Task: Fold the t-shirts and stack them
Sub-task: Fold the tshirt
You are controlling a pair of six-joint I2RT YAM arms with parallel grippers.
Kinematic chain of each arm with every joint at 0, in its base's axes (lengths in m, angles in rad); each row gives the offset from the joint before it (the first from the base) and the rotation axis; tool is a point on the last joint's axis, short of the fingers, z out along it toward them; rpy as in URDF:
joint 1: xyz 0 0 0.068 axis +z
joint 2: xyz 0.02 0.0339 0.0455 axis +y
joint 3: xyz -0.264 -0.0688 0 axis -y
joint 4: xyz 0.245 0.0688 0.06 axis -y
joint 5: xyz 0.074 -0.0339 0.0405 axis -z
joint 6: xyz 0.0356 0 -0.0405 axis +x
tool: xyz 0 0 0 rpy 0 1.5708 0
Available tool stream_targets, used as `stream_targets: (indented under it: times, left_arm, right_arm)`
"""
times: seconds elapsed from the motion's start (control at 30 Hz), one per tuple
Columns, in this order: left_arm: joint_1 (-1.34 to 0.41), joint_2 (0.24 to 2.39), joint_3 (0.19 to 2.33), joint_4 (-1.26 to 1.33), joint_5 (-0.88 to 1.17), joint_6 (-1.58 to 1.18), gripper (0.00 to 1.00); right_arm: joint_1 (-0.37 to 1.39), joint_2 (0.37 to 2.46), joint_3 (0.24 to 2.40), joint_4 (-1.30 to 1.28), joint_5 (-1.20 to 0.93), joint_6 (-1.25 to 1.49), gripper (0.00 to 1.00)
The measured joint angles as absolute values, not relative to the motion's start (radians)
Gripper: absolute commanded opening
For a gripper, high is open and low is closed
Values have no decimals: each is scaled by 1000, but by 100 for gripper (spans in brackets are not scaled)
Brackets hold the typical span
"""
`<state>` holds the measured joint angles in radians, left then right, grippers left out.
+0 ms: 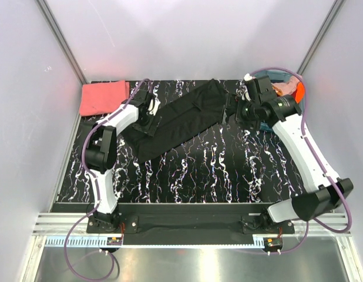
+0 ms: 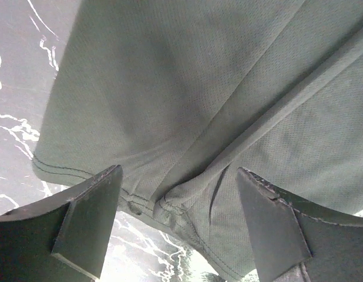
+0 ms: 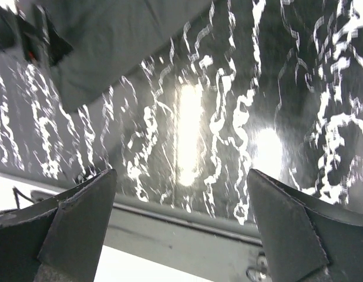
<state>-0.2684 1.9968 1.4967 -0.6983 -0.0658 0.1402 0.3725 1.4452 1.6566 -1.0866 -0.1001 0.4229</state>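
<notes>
White walls stand round a black table [image 1: 228, 170] with white streaks.

From the top view, I see the black t-shirt [image 1: 181, 117] lying as a long slanted strip in the upper middle of the frame. The pink t-shirt [image 1: 103, 97] sits folded at the upper left corner of the table, apart from the black one. A teal basket [image 1: 282, 74] peeks out at the upper right, behind my right arm. My left gripper [image 1: 151, 121] is at the lower left end of the black strip. My right gripper [image 1: 231, 110] is at its upper right end.

From the left wrist view, the fingers [image 2: 87, 223] are spread wide and hold nothing. The shirt cloth fills most of the frame, and its stitched hem runs low between the fingers.

From the right wrist view, the fingers [image 3: 81, 229] are also spread wide, with only shiny table between them. A corner of the black shirt shows in the upper left.
</notes>
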Motion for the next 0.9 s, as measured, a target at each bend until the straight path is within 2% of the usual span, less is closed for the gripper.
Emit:
stream_targets:
  times: [0.17,0.53,0.73,0.9]
  left_arm:
    - [-266,2014,1457,-702,-56,103,80]
    - [-314,1935,1317,-718,-9,-100,76]
    - [-503,1830,1182,-769,34,-280,77]
    - [-675,1771,1125,-748,172,-487,77]
  right_arm:
    - [373,1399,1570,-1095,-125,426,100]
    - [373,1390,1536,-1058,-181,439,100]
    - [372,1367,1448,-1033,-180,462,100]
    - [372,1387,1405,-1017,-157,495,100]
